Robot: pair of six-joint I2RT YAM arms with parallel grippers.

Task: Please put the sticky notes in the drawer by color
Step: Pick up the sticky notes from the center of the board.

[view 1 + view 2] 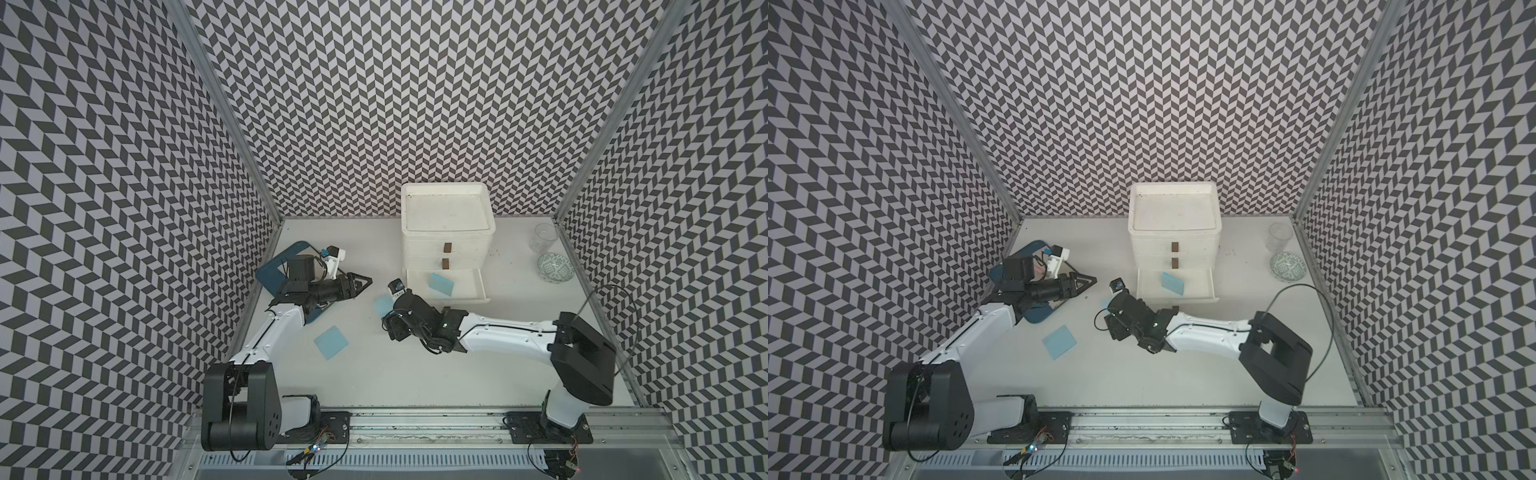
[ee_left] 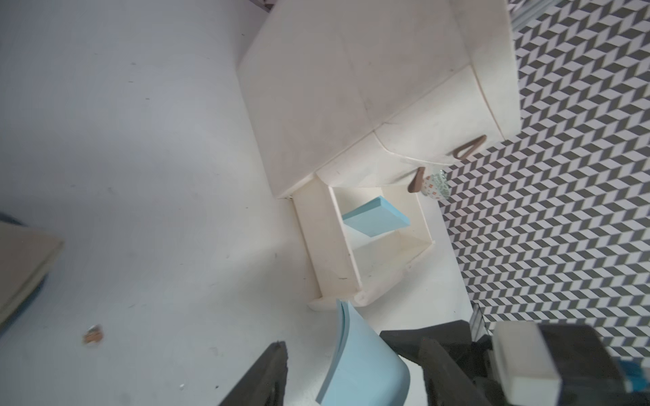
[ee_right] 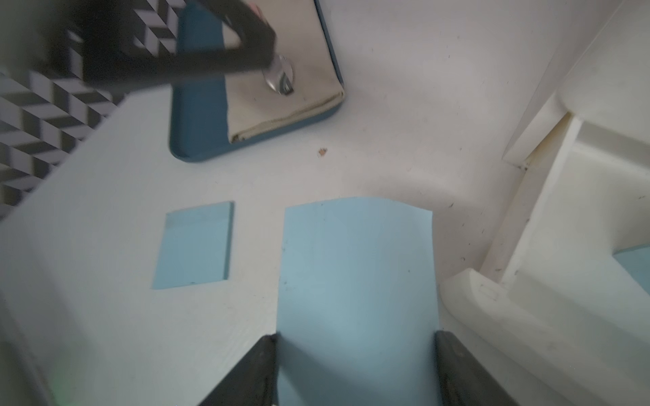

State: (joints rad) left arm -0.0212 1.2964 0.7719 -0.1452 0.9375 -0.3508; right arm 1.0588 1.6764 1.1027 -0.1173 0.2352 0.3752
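While the right gripper (image 3: 355,335) hangs near the pulled-out bottom drawer (image 1: 469,287), its fingers (image 3: 253,369) clamp a pale blue sticky note (image 3: 355,253) by two edges (it bows between them). The left gripper (image 1: 365,281) stands part open and empty, beside the dark blue tray (image 1: 266,274). A second blue note (image 1: 441,284) lies in that drawer and a third blue note (image 1: 331,347) lies on the table (image 1: 415,374).
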